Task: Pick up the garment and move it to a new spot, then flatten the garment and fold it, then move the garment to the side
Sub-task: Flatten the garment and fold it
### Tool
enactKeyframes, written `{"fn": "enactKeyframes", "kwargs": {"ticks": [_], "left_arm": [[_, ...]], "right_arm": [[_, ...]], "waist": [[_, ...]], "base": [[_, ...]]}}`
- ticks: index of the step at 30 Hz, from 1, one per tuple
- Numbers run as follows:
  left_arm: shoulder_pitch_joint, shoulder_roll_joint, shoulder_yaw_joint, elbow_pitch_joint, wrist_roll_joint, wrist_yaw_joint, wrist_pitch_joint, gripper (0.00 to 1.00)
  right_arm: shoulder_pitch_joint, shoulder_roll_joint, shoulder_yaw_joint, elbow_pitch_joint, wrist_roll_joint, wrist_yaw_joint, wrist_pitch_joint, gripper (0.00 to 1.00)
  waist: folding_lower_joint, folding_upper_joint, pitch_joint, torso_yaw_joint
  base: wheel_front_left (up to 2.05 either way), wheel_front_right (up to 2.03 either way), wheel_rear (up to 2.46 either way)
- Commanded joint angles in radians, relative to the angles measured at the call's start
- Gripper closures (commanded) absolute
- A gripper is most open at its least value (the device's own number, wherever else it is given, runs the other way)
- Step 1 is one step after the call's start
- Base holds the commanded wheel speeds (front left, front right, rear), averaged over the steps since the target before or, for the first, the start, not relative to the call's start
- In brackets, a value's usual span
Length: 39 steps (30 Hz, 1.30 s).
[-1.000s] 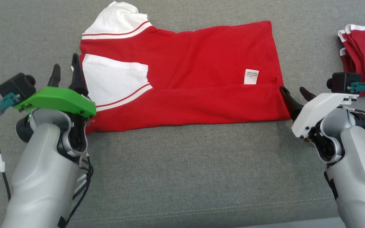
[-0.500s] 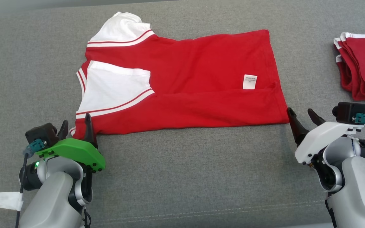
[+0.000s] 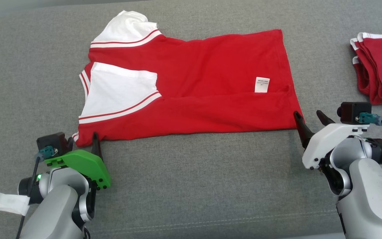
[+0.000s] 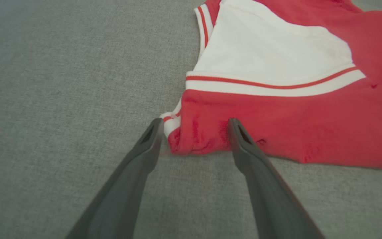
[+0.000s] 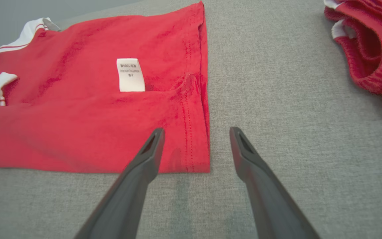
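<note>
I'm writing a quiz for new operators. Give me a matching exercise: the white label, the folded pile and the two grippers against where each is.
Things: 1 white label; 2 folded pile; 3 left gripper; 4 right gripper.
Places: a at the near hem corner of the garment; b far right on the grey surface; c at the near sleeve-end corner; d on the red cloth by the hem.
Pairs: 1-d, 2-b, 3-c, 4-a.

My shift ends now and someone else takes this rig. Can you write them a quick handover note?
Left gripper: open, empty, at the near collar-end corner of the shirt.
Right gripper: open, empty, at its near hem corner.
Done: shirt lies flat on the grey cushion, near side and sleeve folded in.
Remaining: finish folding, move it aside; a pile of red clothes sits at right.
</note>
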Motion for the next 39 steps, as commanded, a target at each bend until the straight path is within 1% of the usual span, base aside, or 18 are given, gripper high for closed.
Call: {"fn": "enactKeyframes", "kwargs": {"ticks": [1,6,11,13,14,15,16,17,18,19,21,24,25,27,29,31,39], "left_arm": [[0.009,0.011,0.001,-0.002,0.006,0.011,0.001,0.0],[-0.014,0.029,-0.019,0.0,0.04,0.036,0.012,0.0],[-0.027,0.035,-0.031,0.007,0.051,0.046,0.026,0.0],[-0.031,0.035,-0.031,0.011,0.048,0.047,0.028,0.13],[-0.033,0.035,-0.032,0.013,0.047,0.047,0.031,0.23],[-0.034,0.035,-0.032,0.014,0.046,0.047,0.031,0.27],[-0.034,0.036,-0.032,0.018,0.044,0.046,0.031,0.34],[-0.034,0.039,-0.032,0.021,0.044,0.044,0.032,0.47],[-0.035,0.039,-0.031,0.024,0.042,0.043,0.032,0.53],[-0.036,0.039,-0.031,0.026,0.041,0.044,0.031,0.56],[-0.039,0.04,-0.031,0.031,0.042,0.049,0.03,0.69],[-0.039,0.039,-0.031,0.036,0.039,0.052,0.031,0.8],[-0.039,0.039,-0.031,0.038,0.038,0.052,0.031,0.89],[-0.039,0.039,-0.032,0.042,0.036,0.052,0.031,0.97],[-0.04,0.037,-0.032,0.045,0.034,0.051,0.03,1.0],[-0.042,0.036,-0.032,0.048,0.035,0.05,0.03,1.0],[-0.045,0.031,-0.039,0.057,0.034,0.039,0.02,1.0]], "right_arm": [[-0.012,-0.007,-0.004,0.005,-0.017,0.0,0.002,0.0],[-0.046,-0.002,-0.003,0.034,-0.068,0.0,-0.009,0.0],[-0.07,0.005,-0.01,0.077,-0.108,0.0,-0.016,0.0],[-0.078,0.008,-0.009,0.095,-0.115,0.0,-0.012,0.0],[-0.081,0.01,-0.007,0.103,-0.117,0.0,-0.01,0.0],[-0.081,0.012,-0.005,0.11,-0.114,0.0,-0.01,0.0],[-0.082,0.014,-0.003,0.114,-0.109,0.0,-0.011,0.0],[-0.083,0.015,-0.001,0.12,-0.107,0.0,-0.011,0.0],[-0.085,0.016,0.002,0.124,-0.106,0.0,-0.009,0.06],[-0.087,0.017,0.004,0.127,-0.104,0.0,-0.008,0.15],[-0.089,0.019,0.003,0.137,-0.104,0.0,-0.001,0.53],[-0.082,0.022,0.001,0.148,-0.098,0.0,0.011,0.67],[-0.078,0.023,0.0,0.151,-0.096,0.0,0.02,0.71],[-0.071,0.023,0.0,0.157,-0.093,-0.001,0.03,0.77],[-0.068,0.024,-0.002,0.16,-0.087,-0.001,0.037,0.84],[-0.068,0.025,-0.006,0.168,-0.086,-0.001,0.049,1.0],[-0.067,0.028,-0.023,0.166,-0.074,-0.001,0.044,1.0]], "waist": [[0.0,0.0,0.004,0.0],[0.0,0.0,0.021,-0.002],[0.0,0.0,0.035,0.0],[0.0,0.0,0.039,0.001],[0.0,0.0,0.041,0.002],[0.0,0.0,0.043,0.002],[0.0,0.0,0.045,0.002],[0.0,0.0,0.046,0.002],[0.0,0.0,0.047,0.002],[0.0,0.0,0.049,0.001],[0.0,0.0,0.051,0.001],[0.0,0.0,0.052,0.0],[0.0,0.0,0.052,-0.001],[0.0,0.0,0.053,-0.001],[0.0,0.0,0.055,-0.002],[0.0,0.0,0.057,-0.002],[0.0,0.0,0.045,0.005]], "base": [[0.0,0.0,0.0],[0.0,0.0,0.0],[0.0,0.0,0.0],[0.0,0.0,0.0],[0.0,0.0,0.0],[0.0,0.0,0.0],[0.0,0.0,0.0],[0.0,0.0,0.0],[0.0,0.0,0.0],[0.0,0.0,0.0],[0.0,0.0,0.0],[0.0,0.0,0.0],[0.0,0.0,0.0],[0.0,0.0,0.0],[0.0,0.0,0.0],[0.0,0.0,0.0],[0.0,0.0,0.0]]}}
